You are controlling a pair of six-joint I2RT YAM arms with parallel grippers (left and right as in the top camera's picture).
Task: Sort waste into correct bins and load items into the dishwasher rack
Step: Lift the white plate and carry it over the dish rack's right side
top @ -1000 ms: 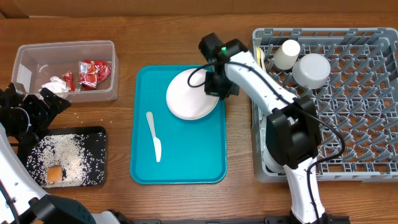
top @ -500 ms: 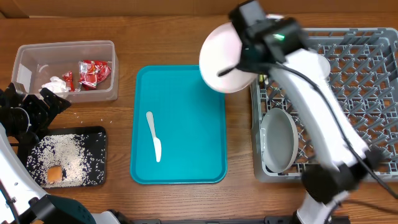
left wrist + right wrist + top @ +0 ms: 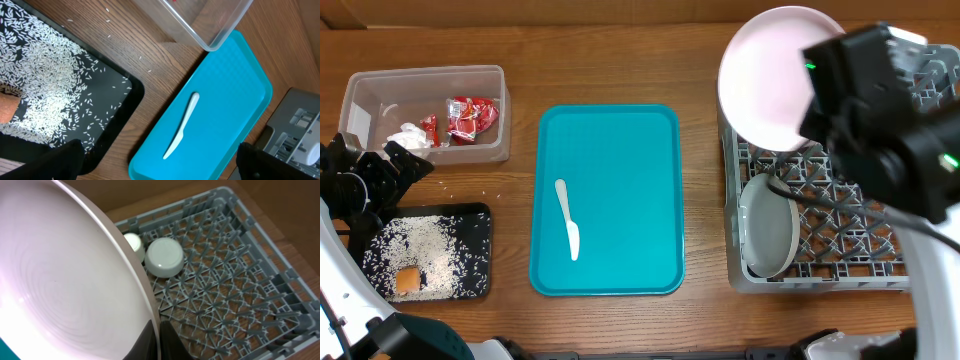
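Note:
My right gripper (image 3: 156, 330) is shut on the rim of a round white plate (image 3: 775, 75) and holds it tilted above the left end of the grey dishwasher rack (image 3: 880, 240). Another plate (image 3: 767, 225) stands in the rack. A white cup (image 3: 134, 242) and a white bowl (image 3: 163, 256) sit upside down in the rack's far part. My left gripper (image 3: 405, 168) is open and empty at the far left, between the clear tub (image 3: 360, 100) and the black tray (image 3: 480, 215). A white plastic knife (image 3: 567, 220) lies on the teal tray (image 3: 620, 150).
The clear tub holds red wrappers (image 3: 470, 115) and a white napkin (image 3: 408, 135). The black tray holds rice (image 3: 425, 250) and an orange cube (image 3: 408, 280). A few rice grains lie on the wood (image 3: 125, 47) beside the tub.
My right arm has lifted the white plate off the teal tray and carried it right and up, to above the rack. The left arm has not moved.

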